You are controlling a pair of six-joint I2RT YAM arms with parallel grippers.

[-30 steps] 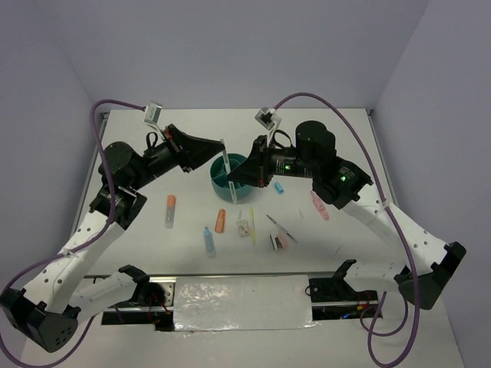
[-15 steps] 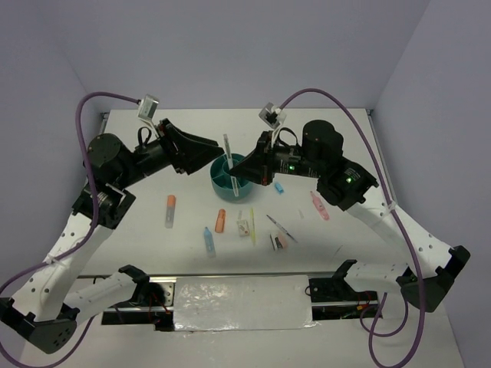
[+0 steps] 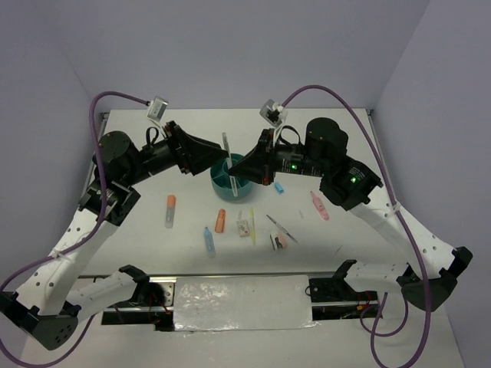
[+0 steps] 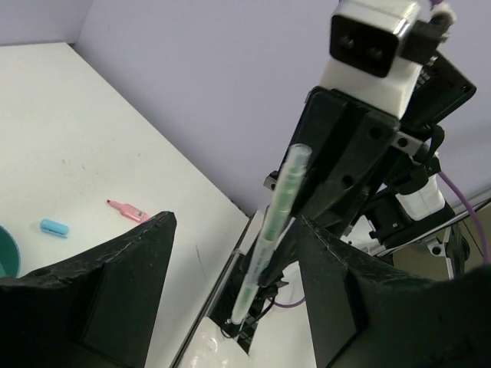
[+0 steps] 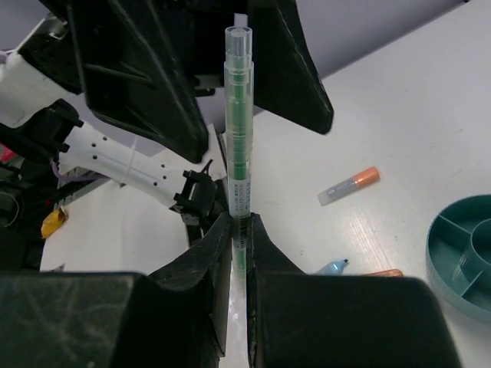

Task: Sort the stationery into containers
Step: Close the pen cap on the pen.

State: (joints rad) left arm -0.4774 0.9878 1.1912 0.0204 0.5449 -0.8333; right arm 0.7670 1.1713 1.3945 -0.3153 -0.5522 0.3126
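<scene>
Evidently the step in hand is the delivery of a single item. A thin clear pen with a green core (image 5: 238, 130) is pinched near its middle in the right gripper (image 5: 239, 226), whose fingers are narrowed tight on it, so the shaft sticks out on either side of the tips. The left gripper (image 4: 234, 230) stands wide, with the pen between its fingers and nearer one of them. Whether the pen brushes that finger cannot be told, but nothing there clamps it, so the right arm alone appears to carry it.

From above, both arms meet over the round teal plastic organiser bowl (image 3: 218, 184) and the pen rises above it. Both its ends show, on either side of the right gripper's tips.

Most of the sorting looks undone. An orange stubby marker (image 3: 220, 221), a light-blue stubby marker (image 3: 208, 240), a pink marker (image 3: 320, 205), a yellow pencil (image 3: 251, 222) and an orange-capped clear marker (image 3: 169, 211) lie on the white table (image 3: 184, 257), apart from the bowl.

The next move likely calls for the left gripper to close on the pen. The right arm would then let go of the pen as its fingers part. A pen this long may tip over the bowl's rim.
</scene>
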